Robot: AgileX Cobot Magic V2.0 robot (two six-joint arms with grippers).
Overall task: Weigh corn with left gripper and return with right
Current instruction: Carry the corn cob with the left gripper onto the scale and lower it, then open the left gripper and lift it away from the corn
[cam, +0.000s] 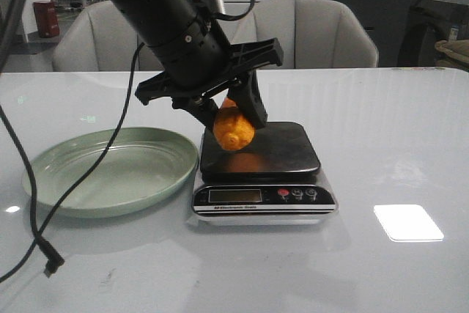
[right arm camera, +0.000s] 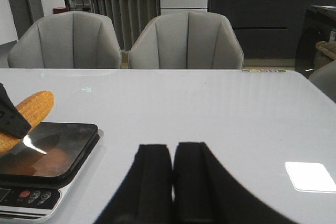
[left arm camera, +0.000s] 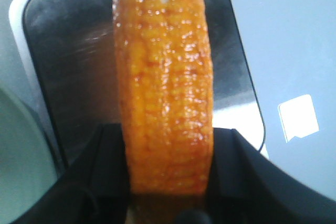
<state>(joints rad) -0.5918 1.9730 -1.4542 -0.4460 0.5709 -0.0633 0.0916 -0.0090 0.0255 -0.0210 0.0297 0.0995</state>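
Note:
The orange-yellow corn (cam: 234, 128) is held tilted just above the black platform of the scale (cam: 286, 153). My left gripper (cam: 229, 116) is shut on the corn, one finger on each side. In the left wrist view the corn (left arm camera: 165, 93) runs lengthwise over the scale platform (left arm camera: 73, 61), clamped between both fingers (left arm camera: 100, 171). In the right wrist view the corn (right arm camera: 31, 109) hangs over the scale (right arm camera: 58, 148). My right gripper (right arm camera: 173, 156) is shut and empty, well above the table to the right of the scale. It is out of the front view.
A pale green plate (cam: 66, 188) lies left of the scale and touches its side. A black cable (cam: 44, 254) trails over the table's front left. Grey chairs (cam: 322, 31) stand behind the table. A bright light patch (cam: 407, 222) lies at the right.

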